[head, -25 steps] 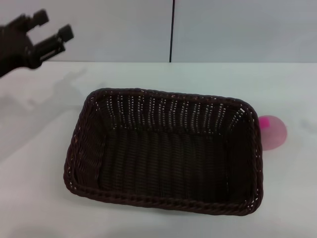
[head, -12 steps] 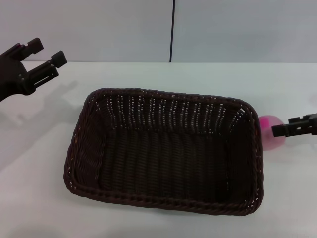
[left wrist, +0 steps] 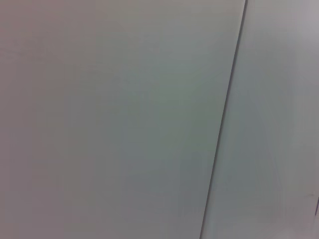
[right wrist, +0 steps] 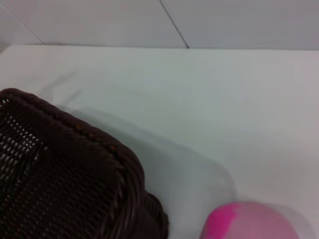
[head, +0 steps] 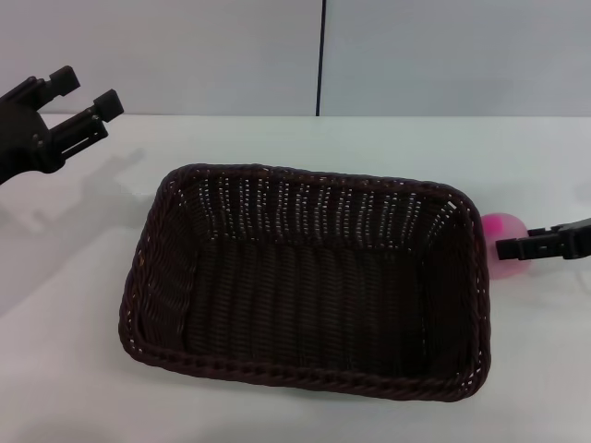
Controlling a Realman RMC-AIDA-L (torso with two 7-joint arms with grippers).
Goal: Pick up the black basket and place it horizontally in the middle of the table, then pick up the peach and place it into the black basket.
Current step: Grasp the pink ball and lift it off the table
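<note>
Right gripper (head: 506, 249) edges in from 3 o'clock over peach (head: 503, 229), jaws state unclear; left gripper (head: 85, 94) at 10 o'clock, jaws spread, empty; black basket (head: 305, 277) mid-desk (head: 277, 138).

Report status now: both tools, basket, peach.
Left tool open, raised at far left. Right tool by peach. Black basket mid-table, holding nothing. Peach outside, beside its right end.

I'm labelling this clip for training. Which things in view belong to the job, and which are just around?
Part of the job:
black basket, middle of the table
peach, on the table right of the basket
right gripper, at the peach
left gripper, open, raised at far left

Just around:
wall behind, with a dark seam
</note>
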